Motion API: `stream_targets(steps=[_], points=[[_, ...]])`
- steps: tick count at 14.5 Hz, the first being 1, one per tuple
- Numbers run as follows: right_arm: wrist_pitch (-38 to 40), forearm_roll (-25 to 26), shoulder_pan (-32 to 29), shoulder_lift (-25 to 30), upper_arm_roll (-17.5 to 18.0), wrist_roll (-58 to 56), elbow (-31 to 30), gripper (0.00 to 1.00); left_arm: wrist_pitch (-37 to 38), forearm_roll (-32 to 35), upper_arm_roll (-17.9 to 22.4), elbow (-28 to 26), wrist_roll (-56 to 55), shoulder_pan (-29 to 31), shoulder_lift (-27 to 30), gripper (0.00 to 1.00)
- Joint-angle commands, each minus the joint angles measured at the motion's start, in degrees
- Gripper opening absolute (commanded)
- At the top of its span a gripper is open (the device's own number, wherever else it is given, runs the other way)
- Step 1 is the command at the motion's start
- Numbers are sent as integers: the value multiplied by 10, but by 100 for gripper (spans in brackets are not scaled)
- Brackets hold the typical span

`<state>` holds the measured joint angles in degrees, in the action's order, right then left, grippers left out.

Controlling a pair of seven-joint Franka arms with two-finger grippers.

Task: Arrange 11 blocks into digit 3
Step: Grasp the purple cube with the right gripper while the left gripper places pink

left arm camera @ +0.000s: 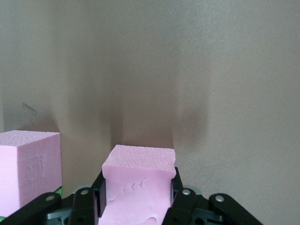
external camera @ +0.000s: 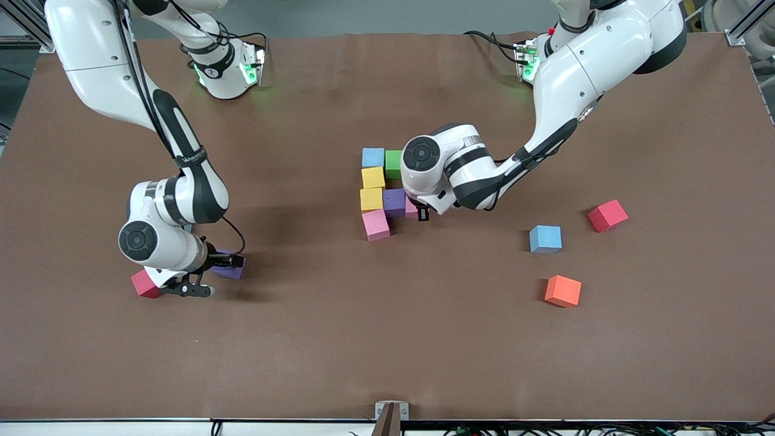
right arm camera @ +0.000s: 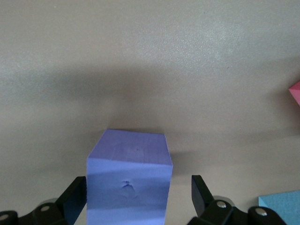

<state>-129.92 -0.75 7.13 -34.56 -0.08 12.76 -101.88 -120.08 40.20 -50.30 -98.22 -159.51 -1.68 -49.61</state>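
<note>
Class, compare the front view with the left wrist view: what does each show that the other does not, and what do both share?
Only the front view shows the right pincer down at a purple cube beside a red cube, plus the loose orange cube, light blue cube and the yellow cubes in the figure. Only the left wrist view shows the left pincer shut on a pink cube. Both show the brown table and another pink cube in the figure.

No readable text, labels or numbers
</note>
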Motion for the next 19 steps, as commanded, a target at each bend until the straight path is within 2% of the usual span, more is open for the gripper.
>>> stream_targets(steps=[1, 2, 4, 5, 7, 8, 11, 13, 16, 19], points=[[-15, 12, -9, -4, 9, 5, -8, 86, 1, 4, -4, -13, -110, -4, 5, 32], [-18, 12, -9, -8, 9, 5, -7, 80, 1, 4, -4, -13, -109, -3, 5, 41], [-19, 12, -5, -11, 9, 5, -4, 59, 2, 4, -4, -8, -105, 0, 6, 82], [-18, 12, -4, -11, 9, 5, -3, 47, 2, 5, -4, -5, -99, 1, 7, 100], [-14, 12, -5, -11, 9, 5, 11, 35, 13, 5, -5, 7, -90, 2, 8, 100], [-10, 11, -3, -11, 10, 5, 22, 33, 26, 5, -14, 14, -89, 2, 8, 100], [50, 3, 18, -12, 12, 10, 82, 32, 63, 4, -48, 18, -77, 16, 11, 100], [91, 1, 45, -25, 13, 14, 136, 32, 91, 5, -102, 22, -63, 63, 11, 100], [94, 4, 90, -53, 12, 9, 188, 32, 128, 7, -179, 24, -27, 138, 11, 100], [92, 5, 140, -88, 13, 13, 238, 32, 163, 12, -179, 71, 70, 157, 8, 100]])
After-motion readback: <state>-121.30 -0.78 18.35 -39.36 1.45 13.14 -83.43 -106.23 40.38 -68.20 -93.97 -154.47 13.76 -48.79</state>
